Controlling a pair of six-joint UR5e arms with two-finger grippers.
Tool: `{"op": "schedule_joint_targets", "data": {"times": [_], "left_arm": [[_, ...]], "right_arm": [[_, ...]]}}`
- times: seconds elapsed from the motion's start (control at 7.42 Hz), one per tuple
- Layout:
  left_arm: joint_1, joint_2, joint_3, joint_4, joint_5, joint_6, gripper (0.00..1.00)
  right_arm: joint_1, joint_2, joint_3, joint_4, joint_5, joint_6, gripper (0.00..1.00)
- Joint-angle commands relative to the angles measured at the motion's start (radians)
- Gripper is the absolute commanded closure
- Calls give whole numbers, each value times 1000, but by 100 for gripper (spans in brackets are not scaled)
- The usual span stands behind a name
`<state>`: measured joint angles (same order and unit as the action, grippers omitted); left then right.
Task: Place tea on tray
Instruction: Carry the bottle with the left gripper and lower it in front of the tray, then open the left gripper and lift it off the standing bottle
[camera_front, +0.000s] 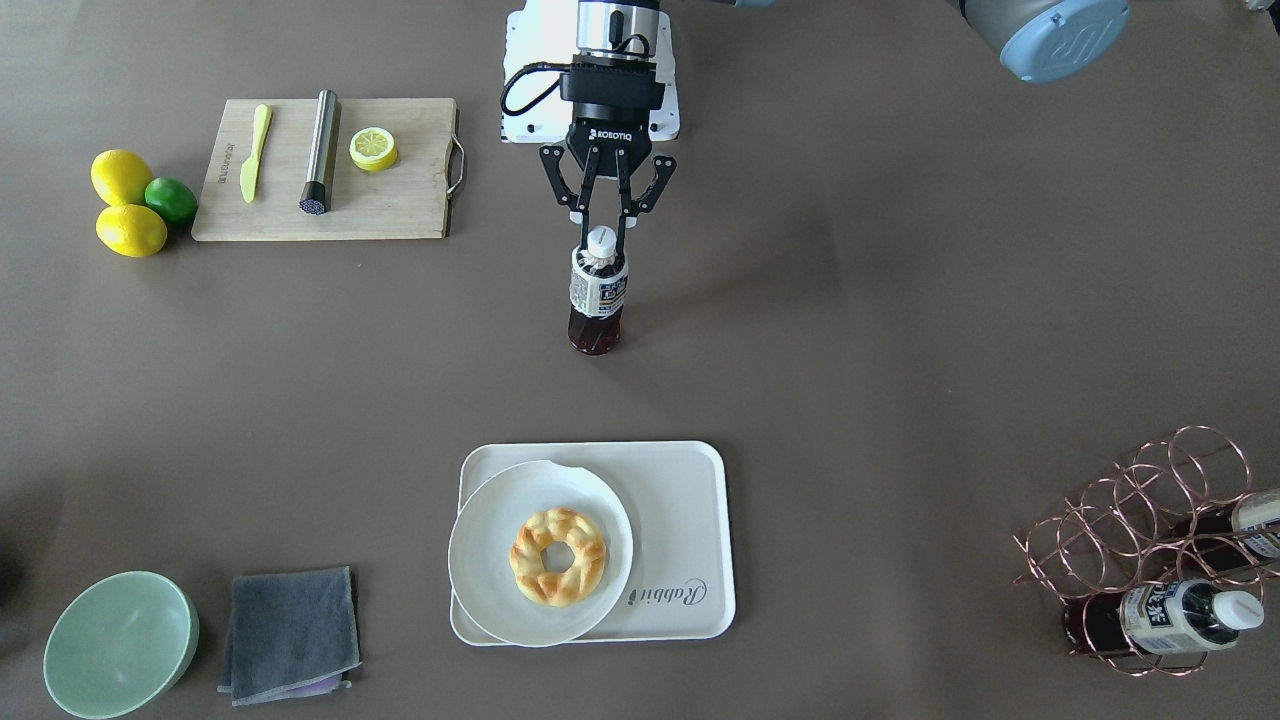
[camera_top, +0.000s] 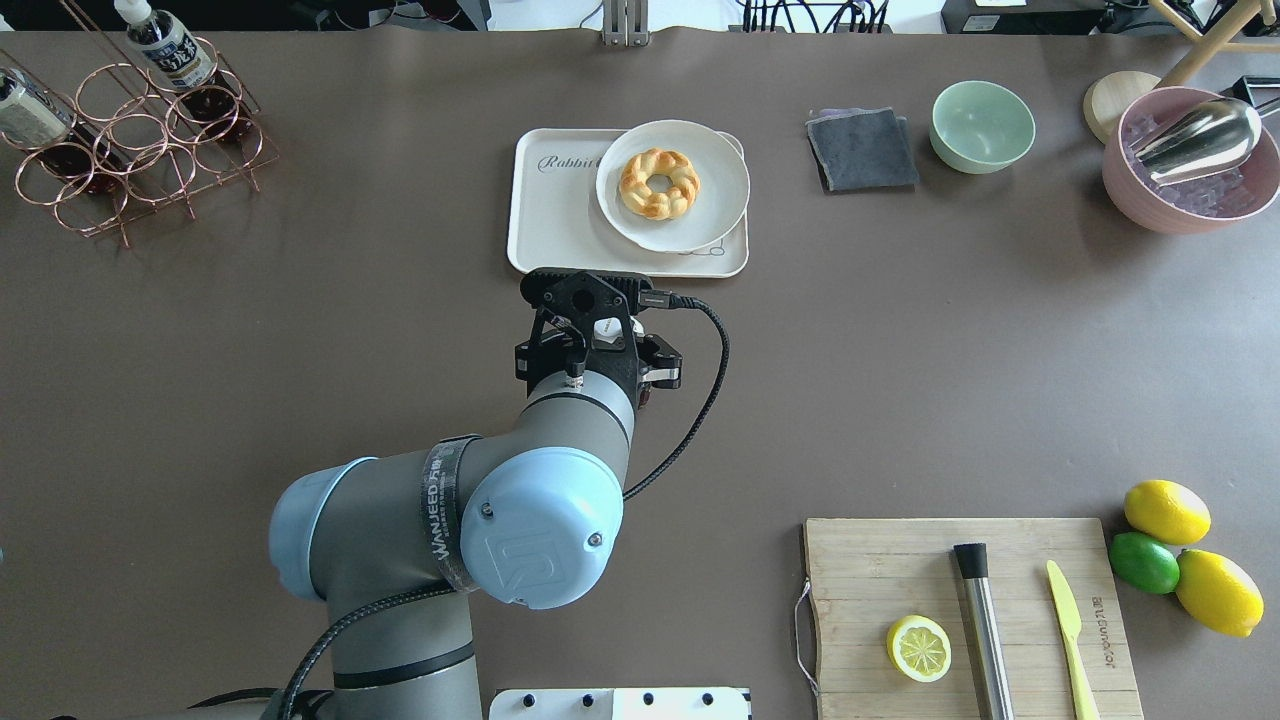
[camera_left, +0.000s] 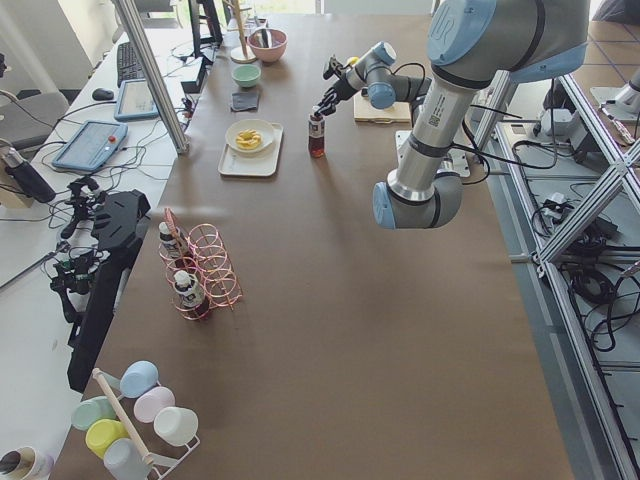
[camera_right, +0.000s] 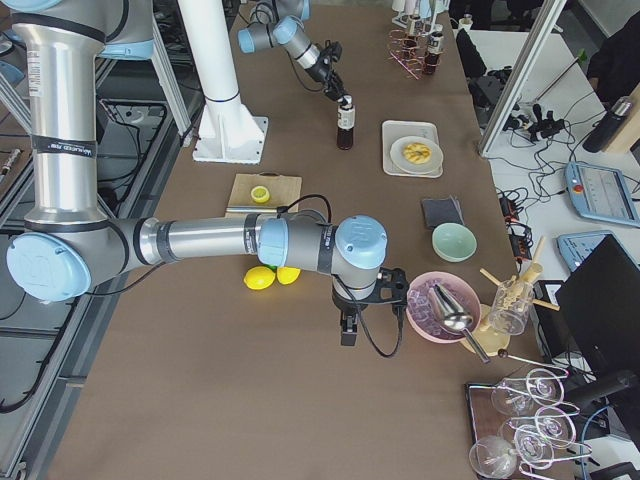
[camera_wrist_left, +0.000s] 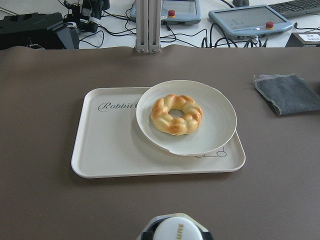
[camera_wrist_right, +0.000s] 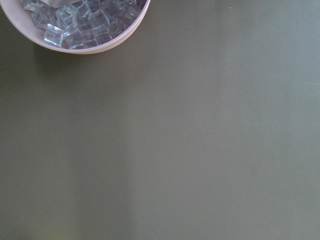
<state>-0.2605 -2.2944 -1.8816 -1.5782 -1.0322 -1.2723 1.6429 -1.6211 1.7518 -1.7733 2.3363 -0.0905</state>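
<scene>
Front view, left gripper (camera_front: 603, 243): its fingers are opening around the neck of the tea (camera_front: 598, 300), just under the white cap.
Front view, tea: it is upright with dark liquid showing below the label. It sits between the robot's base and the tray (camera_front: 680, 500) and apart from the tray. Whether its base touches the table (camera_front: 900, 350) cannot be told.
Front view, tray: it holds a round plate (camera_front: 485, 540) with a doughnut (camera_front: 557, 556) on it. The plate overhangs the rim on the view's left, and the half with the "Rabbit" script is bare.
Front view, rack (camera_front: 1145, 545): it is copper wire with two more bottles lying in its rings, near the view's right edge.
Front view, green bowl (camera_front: 120, 645): nothing shows inside it, and a grey cloth (camera_front: 290, 630) lies just beside it.
Front view, open room: a stretch of brown table lies between the tea and the tray's nearer rim.
Overhead view, pink bowl (camera_top: 1150, 210): it holds ice cubes (camera_top: 1215, 190) and a metal scoop (camera_top: 1200, 140), at the table's far right.
Overhead view, wooden board (camera_top: 880, 560): it is at the near right edge, well apart from the tea.
Left-end view, tea: it is upright under the arm's far end, near the tray.
Right-end view, right gripper (camera_right: 347, 332): it points down near the pink bowl. Whether its fingers are apart or together cannot be told.
Left wrist view, tray: it lies straight ahead with its bare half on the left. The tea's cap is at the bottom edge.
Right wrist view, pink bowl: its rim and ice fill the top-left corner, and the rest is table.
</scene>
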Motion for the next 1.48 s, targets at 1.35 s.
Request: {"op": "schedule_joint_targets", "data": {"times": [1.35], "left_arm": [[-461, 88, -149, -67, -679, 269, 2]], "right_arm": [[2, 33, 9, 0, 3, 6, 0]]}}
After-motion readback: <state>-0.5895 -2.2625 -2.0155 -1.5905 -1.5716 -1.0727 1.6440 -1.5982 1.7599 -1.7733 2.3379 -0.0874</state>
